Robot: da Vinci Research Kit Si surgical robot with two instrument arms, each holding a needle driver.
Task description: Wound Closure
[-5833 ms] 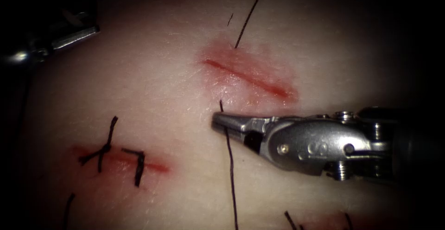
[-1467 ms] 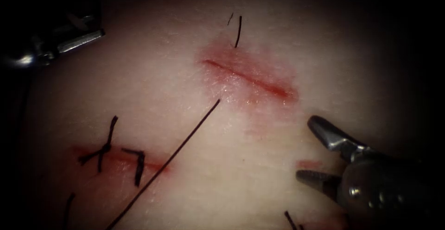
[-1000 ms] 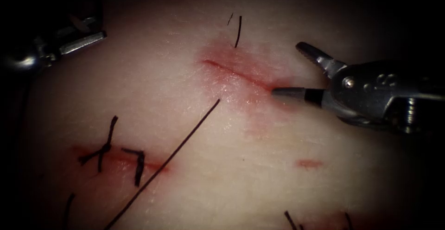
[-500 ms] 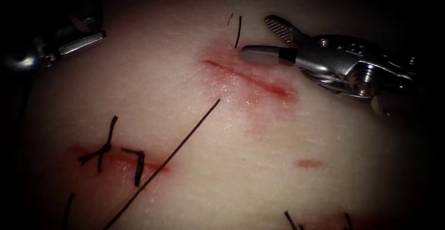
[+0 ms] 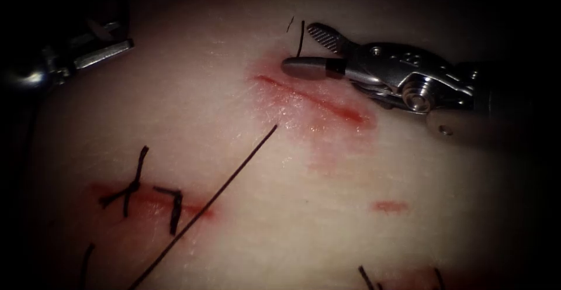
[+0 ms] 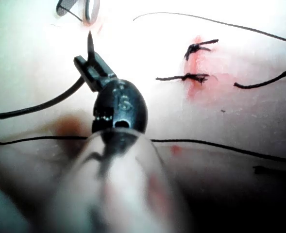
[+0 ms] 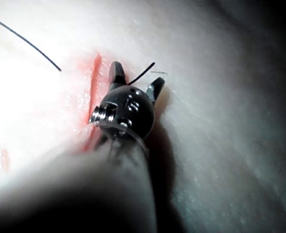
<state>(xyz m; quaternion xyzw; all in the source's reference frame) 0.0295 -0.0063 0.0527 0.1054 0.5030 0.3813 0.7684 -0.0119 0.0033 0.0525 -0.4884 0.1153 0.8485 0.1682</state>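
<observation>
The open cut [image 5: 315, 97] lies red on the tissue [image 5: 327, 173]. My right tool [image 5: 297, 47] reaches in above the cut's left end with jaws open, one on each side of a short thread tail [image 5: 301, 37] that stands out of the tissue; it holds nothing. The right wrist view shows that tail [image 7: 143, 73] between the open right jaws [image 7: 135, 80]. A long thread [image 5: 204, 205] leaves the tissue below the cut and runs down to the left. My left tool [image 5: 124, 45] rests far to the left, shut on the needle [image 6: 90, 46] near its point, clear of the tissue.
An earlier cut [image 5: 146, 199] at the lower left is closed with two knotted stitches. Cut thread ends [image 5: 368, 278] lie along the lower edge. A small red spot [image 5: 390, 206] marks the tissue right of centre.
The right tool let go of the thread, opened, swung from the lower right up over the cut to the tail. The upper strand shortened to a tail; the long strand swung left.
</observation>
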